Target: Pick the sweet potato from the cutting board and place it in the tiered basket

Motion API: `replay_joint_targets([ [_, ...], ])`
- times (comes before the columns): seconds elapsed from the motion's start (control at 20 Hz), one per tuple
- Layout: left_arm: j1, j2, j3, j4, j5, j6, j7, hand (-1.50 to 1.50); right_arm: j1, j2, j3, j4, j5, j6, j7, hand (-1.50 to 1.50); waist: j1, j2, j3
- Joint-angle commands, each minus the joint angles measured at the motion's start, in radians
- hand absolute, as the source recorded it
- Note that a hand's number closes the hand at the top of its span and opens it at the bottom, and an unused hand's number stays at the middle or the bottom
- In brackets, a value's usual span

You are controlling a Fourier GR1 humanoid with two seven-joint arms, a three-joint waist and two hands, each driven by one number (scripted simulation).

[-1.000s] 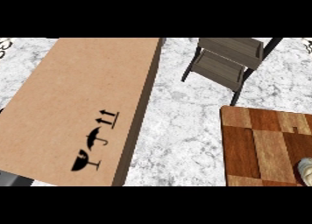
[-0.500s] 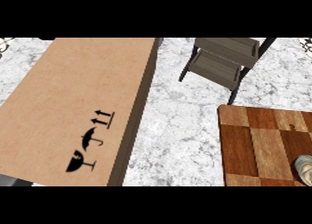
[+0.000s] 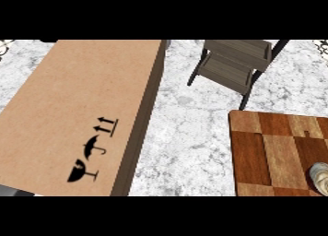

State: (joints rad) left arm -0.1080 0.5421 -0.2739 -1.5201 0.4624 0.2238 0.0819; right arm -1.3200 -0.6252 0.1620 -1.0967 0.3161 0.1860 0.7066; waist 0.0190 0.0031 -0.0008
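the long tan cardboard box [image 3: 78, 115] looks matt and papery. the white-grey marble tabletop [image 3: 187, 138] is smooth and veined. the patchwork brown wooden cutting board [image 3: 275, 143] shows grain and a slight sheen. the grey slatted wooden tiered basket [image 3: 236, 62] looks dull.

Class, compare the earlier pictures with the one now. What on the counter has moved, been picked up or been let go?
The cardboard box has shifted a little to the left. The tiered basket, the cutting board and the pale rounded object at the board's lower right edge all lie where they were. Nothing was taken hold of or let go.
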Motion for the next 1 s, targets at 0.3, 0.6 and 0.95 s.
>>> replay_joint_targets([
  [0.3, 0.023, -0.024, 0.023, -0.007, -0.029, -0.030, 0.000, 0.00, -0.010, 0.118, -0.057, 0.127, 0.142, -0.267, -0.120, 1.50, 0.003, 0.001, 0.000],
  [0.6, -0.058, -0.065, 0.057, 0.058, -0.053, -0.028, 0.031, 0.00, -0.089, 0.141, -0.062, 0.254, 0.184, -0.210, -0.167, -1.50, -0.011, 0.001, 0.000],
  [0.95, 0.013, -0.058, 0.063, -0.014, -0.073, -0.047, 0.032, 0.00, -0.083, 0.219, -0.166, 0.322, 0.161, -0.379, -0.208, -1.50, -0.005, 0.000, 0.000],
])
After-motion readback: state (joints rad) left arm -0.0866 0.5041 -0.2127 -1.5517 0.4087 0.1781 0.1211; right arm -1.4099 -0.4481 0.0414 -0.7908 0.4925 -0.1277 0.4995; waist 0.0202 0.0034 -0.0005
